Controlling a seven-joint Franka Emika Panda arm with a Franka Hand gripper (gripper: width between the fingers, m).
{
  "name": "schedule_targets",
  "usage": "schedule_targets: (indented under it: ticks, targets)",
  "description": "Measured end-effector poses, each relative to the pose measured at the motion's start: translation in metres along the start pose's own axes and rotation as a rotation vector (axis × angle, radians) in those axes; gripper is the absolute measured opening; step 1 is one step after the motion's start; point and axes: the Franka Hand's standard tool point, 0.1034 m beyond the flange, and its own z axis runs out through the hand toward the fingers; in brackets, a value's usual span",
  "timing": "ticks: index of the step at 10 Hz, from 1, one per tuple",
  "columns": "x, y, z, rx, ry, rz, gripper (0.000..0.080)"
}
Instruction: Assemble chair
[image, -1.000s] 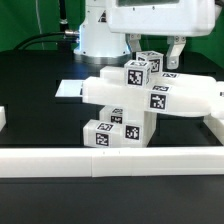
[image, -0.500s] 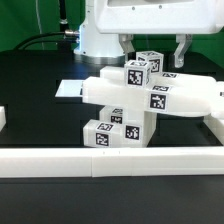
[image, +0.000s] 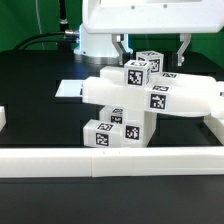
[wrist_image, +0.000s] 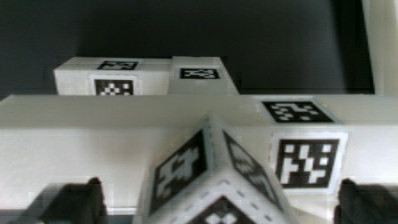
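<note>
The chair stands partly joined in the middle of the black table: a long white panel lies across stacked tagged blocks, with a tagged block on top. My gripper hangs just above that top block, open and empty, with one finger on each side. In the wrist view the gripper straddles the block's tagged corner without touching it. Its dark fingertips stand well apart. The white panel and a farther tagged block lie beyond.
Long plain white rails border the table at the front, at the exterior view's right and left. The marker board lies flat to the left of the chair. The robot base stands behind.
My gripper has turned above the top block, still open. The chair parts have not moved.
</note>
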Motion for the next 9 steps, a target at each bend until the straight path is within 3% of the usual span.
schedule_targets:
  ticks: [5,6,7,8,9]
  targets:
    - [0.0,0.0013,0.0005,-0.01,0.005,-0.282,0.0649]
    - [-0.0002,0.0023,0.0008,-0.01,0.004,-0.3,0.0563]
    - [-0.0001,0.0026,0.0008,-0.01,0.004,-0.292,0.0426]
    - [-0.0001,0.0025,0.0008,-0.01,0.004,-0.292,0.0426]
    - [-0.0001,0.0026,0.0008,-0.01,0.004,-0.284,0.0281]
